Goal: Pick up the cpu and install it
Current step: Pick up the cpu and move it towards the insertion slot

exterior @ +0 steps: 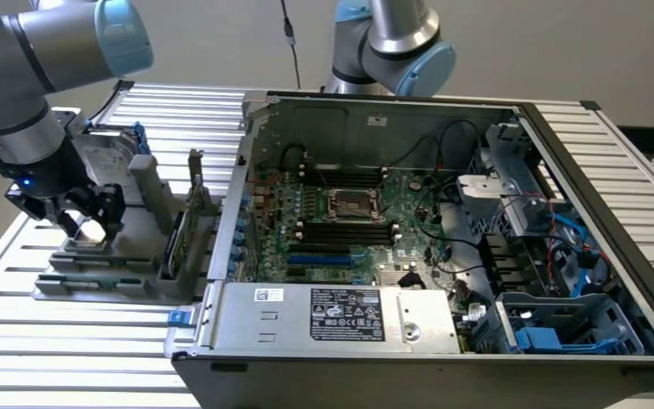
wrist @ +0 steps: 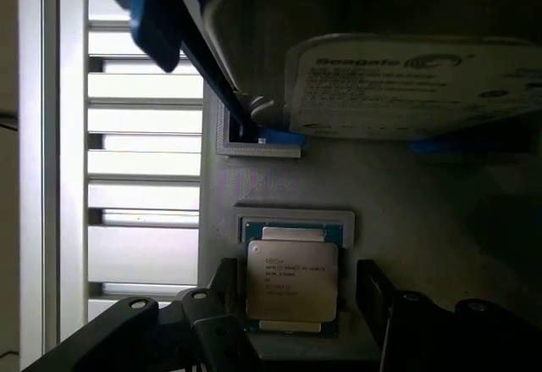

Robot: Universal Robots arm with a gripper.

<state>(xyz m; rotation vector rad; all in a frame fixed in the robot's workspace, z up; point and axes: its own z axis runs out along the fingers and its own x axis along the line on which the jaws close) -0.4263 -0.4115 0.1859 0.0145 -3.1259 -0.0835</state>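
Observation:
The cpu (wrist: 292, 279) is a small square chip with a silver-grey printed top, lying flat in a recess of the grey holder (wrist: 406, 194). My gripper (wrist: 296, 291) is open, one black finger on each side of the chip and a gap left to both. In the exterior view the gripper (exterior: 86, 223) hangs low over the grey holder (exterior: 111, 268) at the exterior view's left, and the cpu (exterior: 91, 230) shows pale between the fingers. The dark metal-framed socket (exterior: 349, 204) sits in the middle of the green motherboard inside the open computer case (exterior: 418, 230).
A silver hard drive (wrist: 406, 84) with a white label and blue bracket stands on the holder just beyond the cpu. Upright green cards (exterior: 197, 213) stand between the holder and the case wall. A second arm (exterior: 390, 43) rises behind the case. Slatted metal table (exterior: 65, 358) all around.

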